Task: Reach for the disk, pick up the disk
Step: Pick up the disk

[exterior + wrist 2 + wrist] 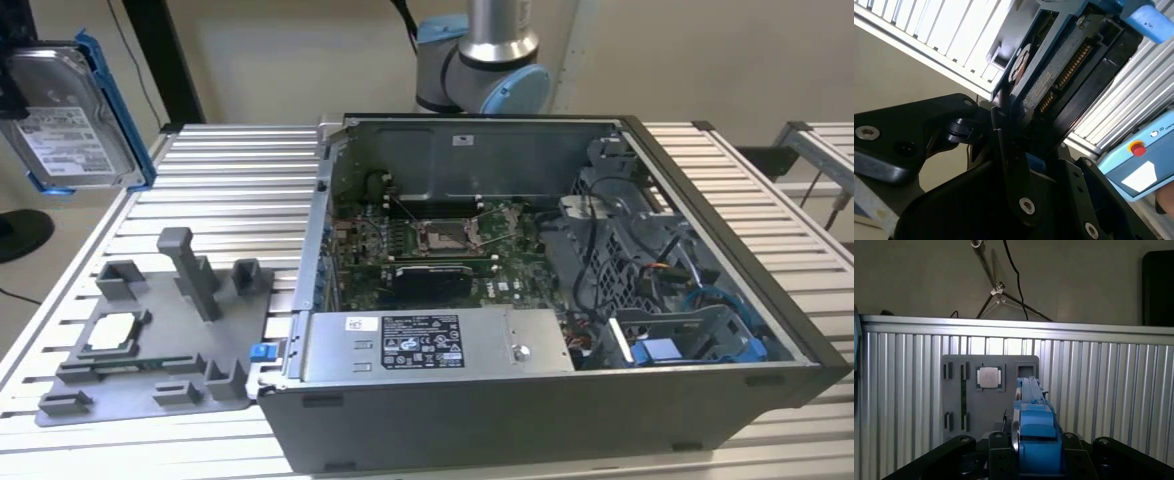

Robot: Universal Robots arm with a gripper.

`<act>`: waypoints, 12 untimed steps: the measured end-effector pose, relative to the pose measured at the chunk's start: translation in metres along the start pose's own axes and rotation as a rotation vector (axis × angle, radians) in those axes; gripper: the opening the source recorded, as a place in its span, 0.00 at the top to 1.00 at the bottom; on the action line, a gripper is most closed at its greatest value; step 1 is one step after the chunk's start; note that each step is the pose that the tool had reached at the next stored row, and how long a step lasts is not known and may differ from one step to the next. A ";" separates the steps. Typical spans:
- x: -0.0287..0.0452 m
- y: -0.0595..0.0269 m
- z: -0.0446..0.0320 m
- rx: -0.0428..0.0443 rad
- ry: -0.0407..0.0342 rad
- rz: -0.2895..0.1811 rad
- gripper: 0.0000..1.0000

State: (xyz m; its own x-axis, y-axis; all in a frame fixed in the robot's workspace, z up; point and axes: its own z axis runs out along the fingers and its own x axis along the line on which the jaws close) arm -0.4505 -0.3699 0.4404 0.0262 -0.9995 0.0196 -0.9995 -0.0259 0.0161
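The disk (60, 110) hangs in the air above the table's far corner at the exterior view's left, its white label facing the camera and a blue bracket along its edges. In the second wrist view my gripper (1016, 132) is shut on the disk (1064, 65), with black fingers (1004, 145) pressing its lower edge. In the first wrist view the disk (1035, 432) stands edge-on, with the gripper (1036, 455) clamped on it high above the table.
Directly below lies a grey fixture (147, 340) (989, 390) with upright posts and a small silver chip (989, 377) in it. An open computer case (561, 300) fills the middle of the slatted table (240, 180). A blue pendant (1139, 160) lies nearby.
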 end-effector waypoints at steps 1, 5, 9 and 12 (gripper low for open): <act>0.0000 0.0000 -0.0018 0.0000 0.0000 0.000 1.00; 0.0002 0.0002 -0.0093 0.0000 0.0000 0.000 1.00; 0.0003 0.0003 -0.0168 0.0000 0.0000 0.000 1.00; 0.0004 0.0004 -0.0222 0.0000 0.0000 0.000 1.00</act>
State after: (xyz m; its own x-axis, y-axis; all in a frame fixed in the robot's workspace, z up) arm -0.4505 -0.3699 0.4626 0.0262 -0.9995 0.0196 -0.9995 -0.0259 0.0161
